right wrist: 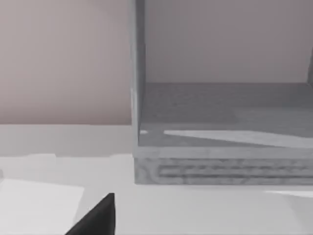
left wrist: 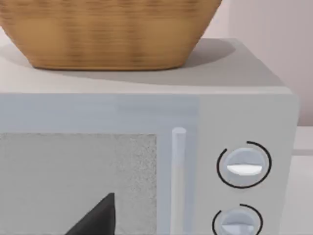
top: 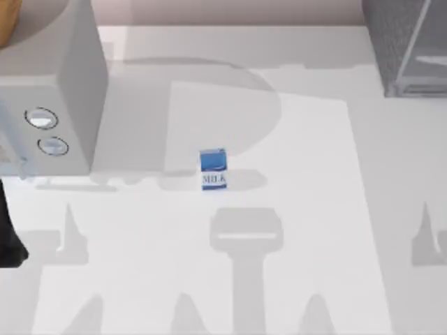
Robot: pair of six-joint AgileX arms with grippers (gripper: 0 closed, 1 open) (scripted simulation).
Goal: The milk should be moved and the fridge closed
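The milk (top: 213,169) stands upright on the tabletop (top: 314,209), near its middle, well apart from both appliances. The fridge (top: 405,45) sits at the far right corner; my right wrist view looks into its open cavity (right wrist: 220,107), so it is not shut. At the far left stands a light grey box with two round dials (left wrist: 243,164), a woven basket (left wrist: 107,34) resting on top. Of either hand I cannot tell whether it is wide or narrow.

A rendered kitchen is suggested by a microwave (top: 52,91), a wicker basket (left wrist: 107,32) and the fridge (top: 408,45) on a white bench (top: 314,244).
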